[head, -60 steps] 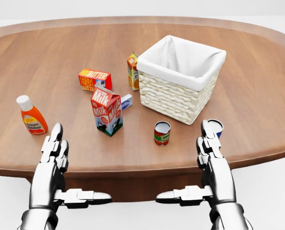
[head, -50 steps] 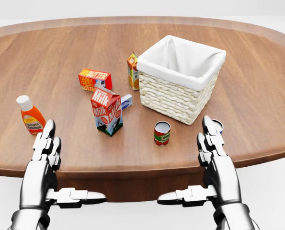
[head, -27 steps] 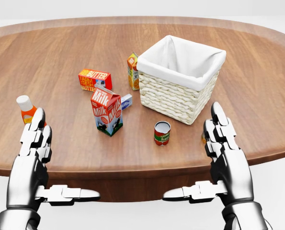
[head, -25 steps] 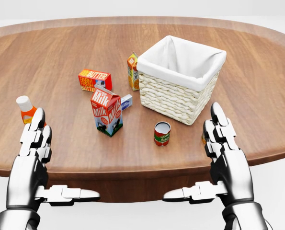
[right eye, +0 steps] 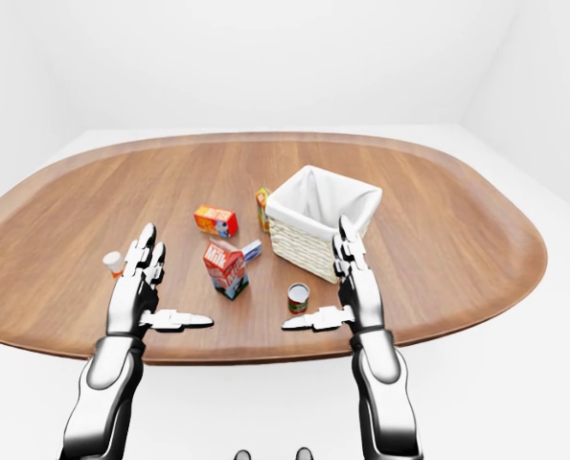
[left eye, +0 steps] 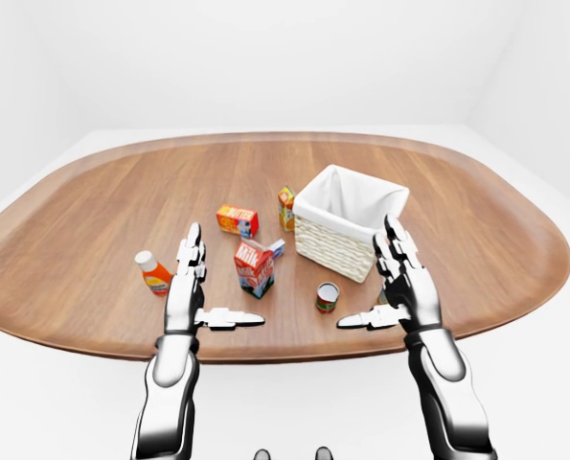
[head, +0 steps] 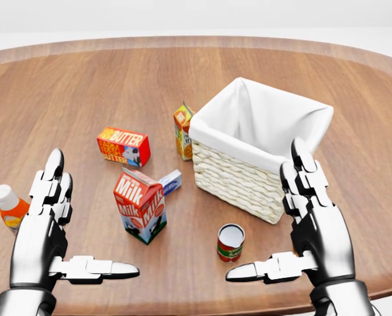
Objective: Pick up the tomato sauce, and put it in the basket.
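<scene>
Oval wooden surface (head: 84,85) in a plain white room, seen over both arms.

Labels: milk carton (head: 141,214) reads "Milk", red and white, upright near the middle of the head view. Orange box (head: 123,145) lying flat reads "BUTTER", above and left of the carton. Small blue-white box (head: 170,182) lies just right of the carton; its print is too small to read. Orange carton (head: 182,131) stands upright just beside the basket's left corner — text illegible. Bottle (head: 9,207) with white cap and orange body sits at the left edge, label hidden.

Tomato sauce (head: 230,242): red can, pale top, upright on the surface just below the basket, apart from it, lower centre of head view.

Basket (head: 238,180): woven, square, white cloth liner; nothing visible inside.

Left hand (head: 45,238) and right hand (head: 314,227) — both raised palms inward, fingers (head: 54,174) extended and spread, thumbs pointing toward each other, holding nothing. Right hand overlaps the basket's right side in view; contact cannot be judged.
</scene>
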